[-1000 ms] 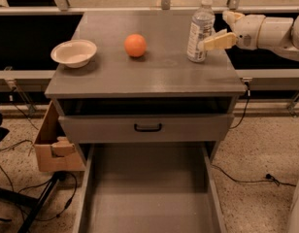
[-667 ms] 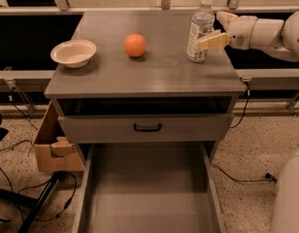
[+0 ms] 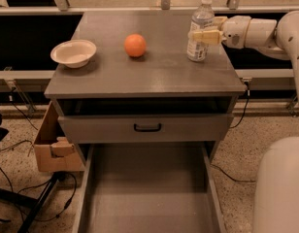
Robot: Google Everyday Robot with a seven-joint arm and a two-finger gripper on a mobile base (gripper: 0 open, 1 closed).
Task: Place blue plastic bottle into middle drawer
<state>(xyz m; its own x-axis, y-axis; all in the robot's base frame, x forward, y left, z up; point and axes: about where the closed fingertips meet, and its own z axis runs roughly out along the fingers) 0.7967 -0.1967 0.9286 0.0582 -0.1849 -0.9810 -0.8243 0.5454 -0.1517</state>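
Observation:
The blue plastic bottle (image 3: 197,50), clear with a white cap and a pale label, stands upright at the back right of the gray cabinet top (image 3: 144,74). My gripper (image 3: 204,28) reaches in from the right at the bottle's mid-height. It is open, with one tan finger (image 3: 206,36) crossing in front of the bottle and the other behind it. The middle drawer (image 3: 147,193) is pulled out at the bottom, its flat gray floor bare.
An orange (image 3: 135,45) sits mid-top and a white bowl (image 3: 74,52) at the left. A gray drawer front with a black handle (image 3: 147,127) is above the open drawer. A cardboard box (image 3: 55,147) and cables lie on the floor at left. The robot's white body (image 3: 280,188) is at lower right.
My gripper has moved left along the bottle, so its fingers now straddle the bottle instead of sitting at its right side. The bottle has stayed in place.

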